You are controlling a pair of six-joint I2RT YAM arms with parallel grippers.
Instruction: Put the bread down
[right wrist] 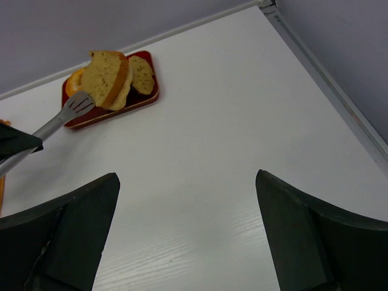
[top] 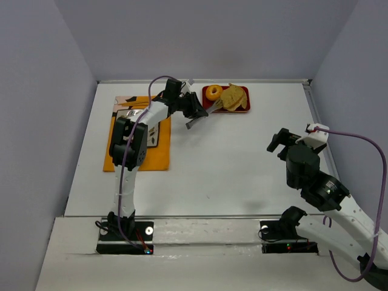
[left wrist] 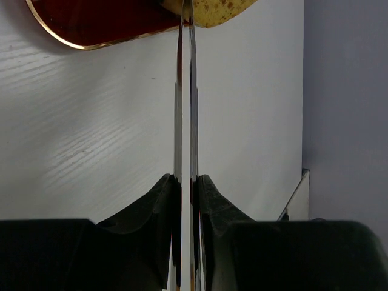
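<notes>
My left gripper (top: 193, 111) is shut on a pair of metal tongs (top: 205, 114), which show edge-on in the left wrist view (left wrist: 186, 109). The tongs' tips pinch the edge of the bread (top: 234, 97), a golden-tan slice with brown patches (left wrist: 219, 8). In the right wrist view the bread (right wrist: 107, 74) stands tilted over the red tray (right wrist: 115, 113), with the tongs (right wrist: 60, 119) at its lower left edge. The tray (top: 247, 110) lies at the table's far middle (left wrist: 91, 27). My right gripper (right wrist: 187, 179) is open and empty, over bare table at the right (top: 280, 142).
A ring-shaped doughnut (top: 213, 92) and another slice (right wrist: 143, 73) also lie on the tray. An orange mat (top: 136, 154) with flat items lies at the left under my left arm. The table's raised rim (right wrist: 327, 79) and walls run along the right and far sides.
</notes>
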